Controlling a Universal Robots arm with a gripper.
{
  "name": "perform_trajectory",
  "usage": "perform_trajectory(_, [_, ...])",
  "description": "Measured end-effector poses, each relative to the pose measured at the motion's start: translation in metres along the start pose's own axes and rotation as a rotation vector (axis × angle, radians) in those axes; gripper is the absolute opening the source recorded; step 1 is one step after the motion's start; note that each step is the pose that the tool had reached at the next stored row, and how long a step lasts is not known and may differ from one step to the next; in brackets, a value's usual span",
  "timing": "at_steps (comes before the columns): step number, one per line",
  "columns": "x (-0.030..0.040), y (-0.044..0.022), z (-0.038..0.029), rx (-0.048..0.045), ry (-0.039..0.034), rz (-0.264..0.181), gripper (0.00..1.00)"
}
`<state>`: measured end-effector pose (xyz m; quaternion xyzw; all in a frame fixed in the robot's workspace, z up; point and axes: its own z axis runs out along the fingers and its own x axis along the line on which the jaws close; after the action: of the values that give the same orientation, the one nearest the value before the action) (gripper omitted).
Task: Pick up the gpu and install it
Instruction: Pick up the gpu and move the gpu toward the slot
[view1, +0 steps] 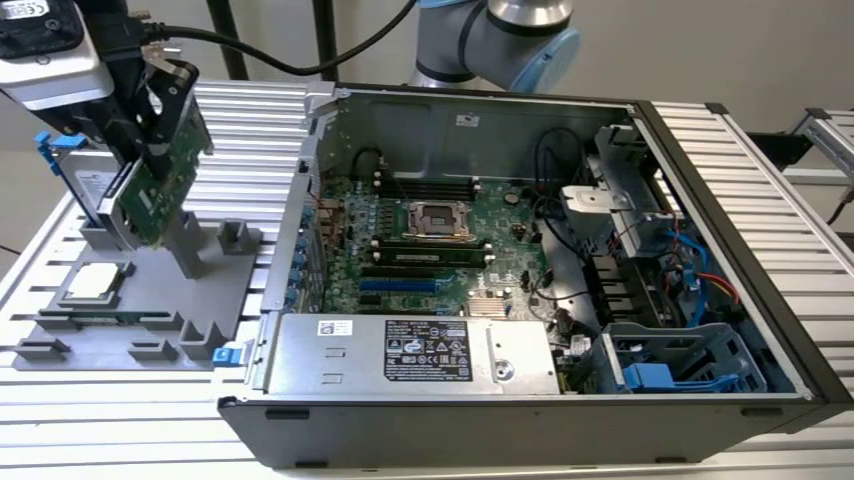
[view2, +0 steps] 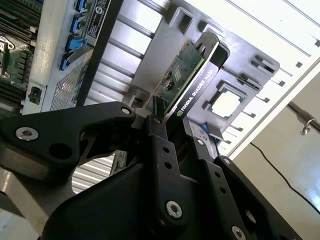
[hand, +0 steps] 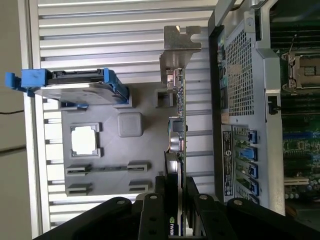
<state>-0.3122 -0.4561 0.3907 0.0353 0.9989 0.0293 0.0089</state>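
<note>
**GPU gripped, beside the case**

We note the fingers (view2: 159, 150) clamped shut on the gpu (view1: 158, 190). The card hangs edge-down over the grey tray (view1: 160, 300) on the worktop (view1: 254, 130), at the exterior view's left of the open computer case (view1: 534, 430).

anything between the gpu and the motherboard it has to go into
The gripper is shut on the gpu over the grey tray. The side wall of the case stands between it and the motherboard; the case is open on top, and nothing visible covers the blue slots.
</note>
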Motion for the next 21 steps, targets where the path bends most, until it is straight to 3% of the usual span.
perform_trajectory(21, [-0.0003, 0.0013, -0.0213, -0.0001, 0.0, 0.0, 0.0])
